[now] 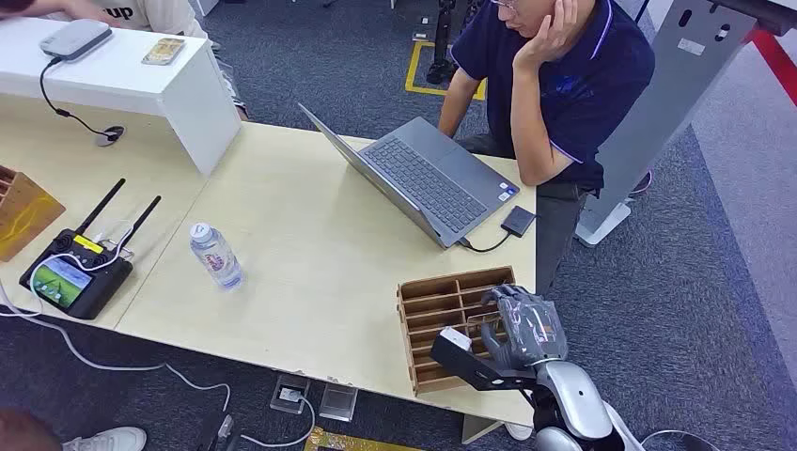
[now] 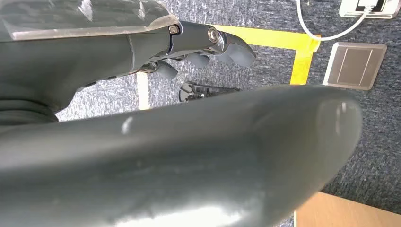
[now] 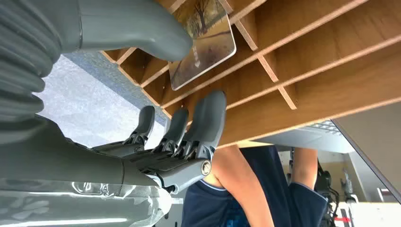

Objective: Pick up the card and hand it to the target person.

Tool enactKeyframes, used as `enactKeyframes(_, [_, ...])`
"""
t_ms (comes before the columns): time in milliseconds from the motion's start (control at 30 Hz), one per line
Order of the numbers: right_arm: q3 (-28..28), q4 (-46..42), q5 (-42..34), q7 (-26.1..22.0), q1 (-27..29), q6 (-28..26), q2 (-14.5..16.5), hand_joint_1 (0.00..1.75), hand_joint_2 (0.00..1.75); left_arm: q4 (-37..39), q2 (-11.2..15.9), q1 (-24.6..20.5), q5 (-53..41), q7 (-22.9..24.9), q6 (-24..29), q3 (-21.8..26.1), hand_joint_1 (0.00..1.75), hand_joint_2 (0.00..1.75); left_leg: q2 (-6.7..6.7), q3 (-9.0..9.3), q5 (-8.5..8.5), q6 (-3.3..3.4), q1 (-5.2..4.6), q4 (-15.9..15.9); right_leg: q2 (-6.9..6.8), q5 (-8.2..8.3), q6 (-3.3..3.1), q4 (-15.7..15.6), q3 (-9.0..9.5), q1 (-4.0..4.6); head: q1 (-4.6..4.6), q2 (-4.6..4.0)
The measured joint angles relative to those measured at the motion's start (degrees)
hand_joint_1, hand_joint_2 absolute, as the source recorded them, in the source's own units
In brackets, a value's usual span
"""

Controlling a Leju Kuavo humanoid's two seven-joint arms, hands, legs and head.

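One card (image 3: 203, 42), glossy, rounded corners, printed with a tree scene, standing tilted in a slot of the wooden card rack (image 1: 442, 305) at the table's near right corner. Rack: thin brown slats, open compartments, matte grain. Right hand (image 1: 517, 329): grey ribbed cover, dark fingers (image 3: 208, 118) half-bent over the rack, thumb (image 3: 142, 28) reaching over beside the card; holding nothing. Left hand (image 2: 203, 49): fingers extended, nothing in them, hanging above carpet. Seated person (image 1: 554, 85) in navy polo at the laptop (image 1: 423, 178). Advice: bring thumb and fingers onto opposite card faces, pinch near the free edge, lift along the slot without tipping the light rack.
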Motion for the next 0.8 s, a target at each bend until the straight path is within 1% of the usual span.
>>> enactKeyframes(233, [0.00, 1.01, 0.21, -0.12, -0.57, -0.43, 0.33, 1.07, 1.75, 0.00, 0.01, 0.00, 0.15, -0.01, 0.00, 0.00, 0.00, 0.00, 0.00, 0.01, 0.00, 0.00, 0.00, 0.00, 0.00, 0.00, 0.00, 0.00, 0.00, 0.00, -0.01, 0.00])
enactKeyframes(367, [0.00, 1.25, 0.37, -0.16, -0.60, -0.60, 0.40, 1.12, 1.75, 0.00, 0.02, 0.00, 0.17, -0.02, 0.00, 0.00, 0.00, 0.00, 0.00, 0.00, 0.00, 0.00, 0.00, 0.00, 0.00, 0.00, 0.00, 0.00, 0.00, 0.00, -0.01, 0.00])
enactKeyframes(600, [0.00, 1.31, 0.53, -0.19, -0.61, -0.66, 0.40, 1.11, 1.75, 0.00, 0.04, 0.00, 0.17, -0.02, 0.00, 0.00, 0.00, 0.00, 0.00, 0.01, 0.00, 0.00, 0.00, 0.00, 0.00, 0.00, 0.00, 0.00, 0.00, 0.00, -0.01, 0.00])
enactKeyframes(700, [0.00, 1.31, 0.61, -0.20, -0.61, -0.77, 0.40, 1.14, 1.75, 0.00, 0.08, 0.00, 0.17, -0.04, 0.00, 0.00, 0.00, 0.00, 0.00, 0.01, 0.00, 0.00, 0.00, 0.00, 0.00, 0.00, 0.00, 0.00, 0.00, 0.00, -0.01, 0.00])
enactKeyframes(800, [0.00, 1.31, 0.61, -0.20, -0.60, -0.95, 0.40, 1.24, 1.75, 0.00, 0.10, 0.00, 0.17, -0.08, -0.02, 0.00, 0.00, 0.00, 0.00, 0.01, 0.00, 0.00, 0.00, 0.00, 0.00, 0.00, 0.00, 0.00, 0.00, 0.00, -0.01, 0.00])
